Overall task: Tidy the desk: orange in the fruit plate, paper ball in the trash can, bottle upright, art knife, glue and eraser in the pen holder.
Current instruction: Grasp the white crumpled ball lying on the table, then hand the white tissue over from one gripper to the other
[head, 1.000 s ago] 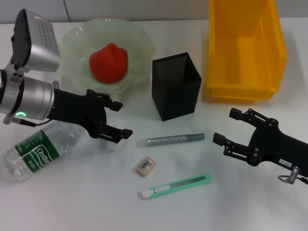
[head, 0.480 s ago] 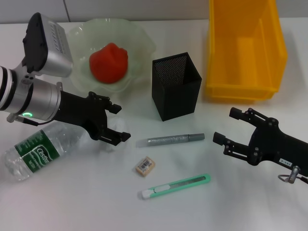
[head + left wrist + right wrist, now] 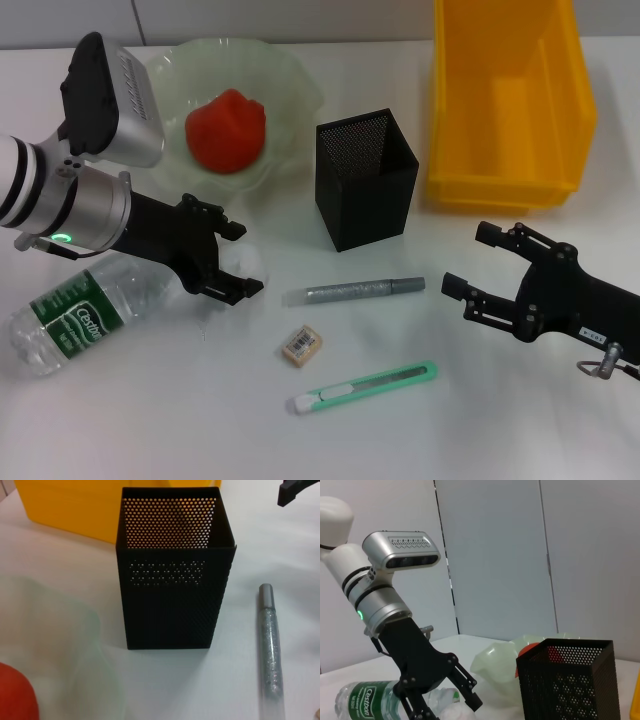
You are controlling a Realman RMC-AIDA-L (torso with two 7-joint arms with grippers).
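My left gripper (image 3: 245, 257) is open, its fingers standing on either side of a white paper ball (image 3: 240, 264) on the table. It also shows in the right wrist view (image 3: 465, 692), with the ball (image 3: 451, 713) below it. A clear bottle (image 3: 85, 310) with a green label lies on its side under the left arm. An orange (image 3: 228, 130) sits in the green fruit plate (image 3: 290, 85). The glitter glue (image 3: 355, 291), eraser (image 3: 302, 344) and green art knife (image 3: 365, 385) lie in front of the black mesh pen holder (image 3: 365, 180). My right gripper (image 3: 470, 260) is open and empty, right of the glue.
A yellow bin (image 3: 510, 100) stands at the back right, behind the right gripper. The left wrist view shows the pen holder (image 3: 172, 580) close ahead, the glue (image 3: 270, 645) beside it and the bin (image 3: 75, 505) behind.
My left arm has lowered its gripper, so the fingers now straddle the paper ball. The right arm has not moved.
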